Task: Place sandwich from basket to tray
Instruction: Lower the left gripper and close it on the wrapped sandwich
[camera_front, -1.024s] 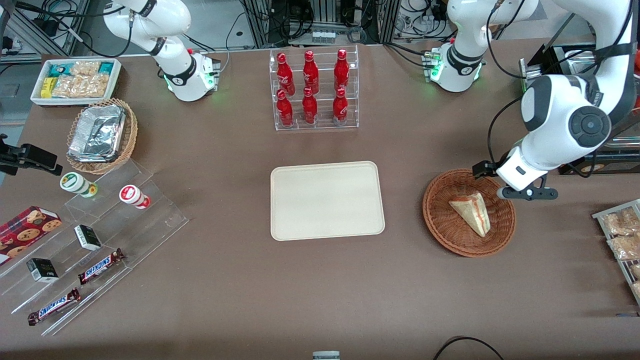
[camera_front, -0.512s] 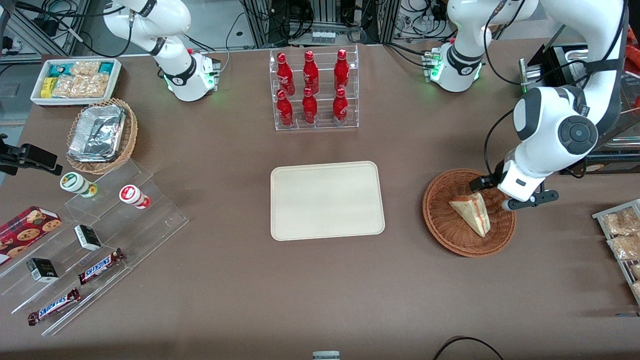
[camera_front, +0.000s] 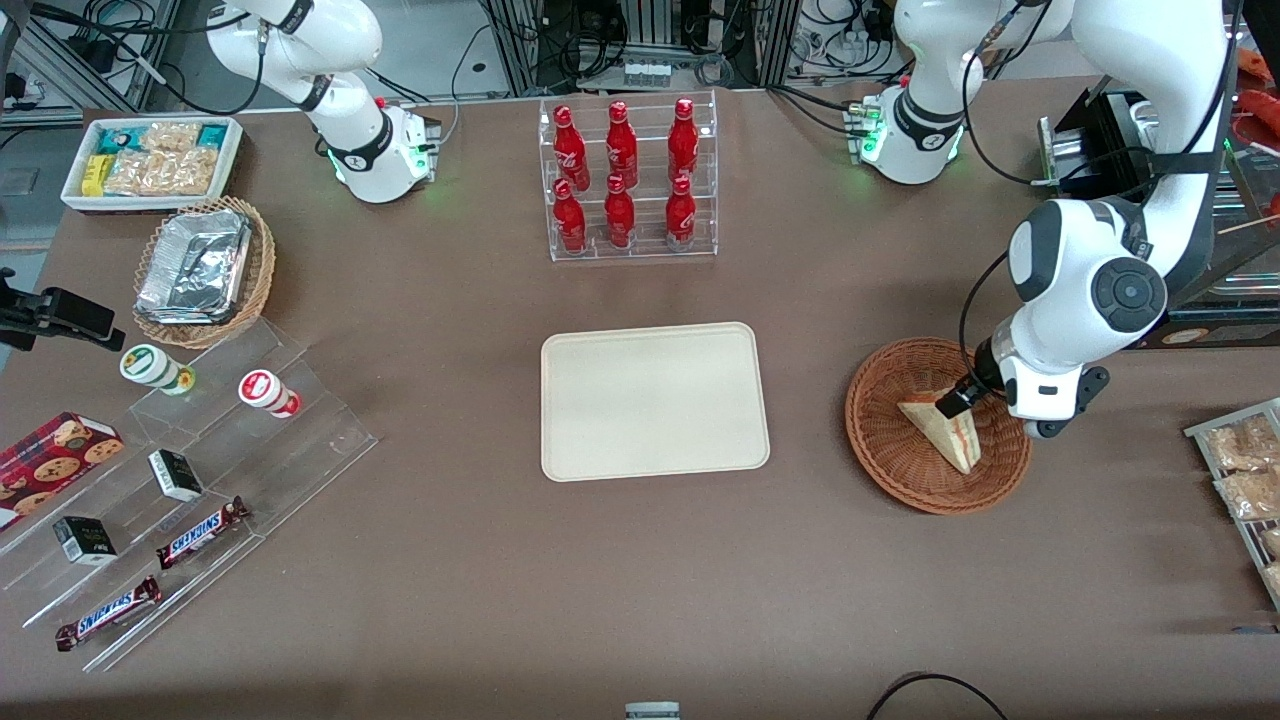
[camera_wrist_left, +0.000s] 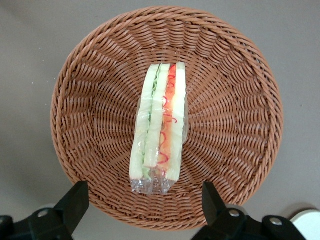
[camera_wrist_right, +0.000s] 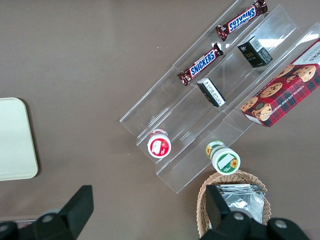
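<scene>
The sandwich (camera_front: 950, 432), a pale wedge in clear wrap with red and green filling, lies in the reddish-brown wicker basket (camera_front: 890, 450) toward the working arm's end of the table. My left gripper (camera_front: 985, 410) hangs just above the basket, over the sandwich's wide end, open and empty. The left wrist view looks straight down on the sandwich (camera_wrist_left: 160, 125) in the basket (camera_wrist_left: 90, 100). There the gripper (camera_wrist_left: 144, 202) has its fingers (camera_wrist_left: 75, 200) spread wide on either side of the sandwich's wrapped end. The cream tray (camera_front: 655, 400) lies empty at the table's middle.
An acrylic rack of red bottles (camera_front: 625, 180) stands farther from the front camera than the tray. Snack packets (camera_front: 1240, 470) lie at the table edge beside the basket. Toward the parked arm's end are a foil-filled tan basket (camera_front: 200, 270), a white bin (camera_front: 150, 160) and acrylic steps (camera_front: 200, 480).
My left gripper has come down and moved nearer to the front camera, from beside the basket's rim to over the sandwich. The sandwich and basket have not moved.
</scene>
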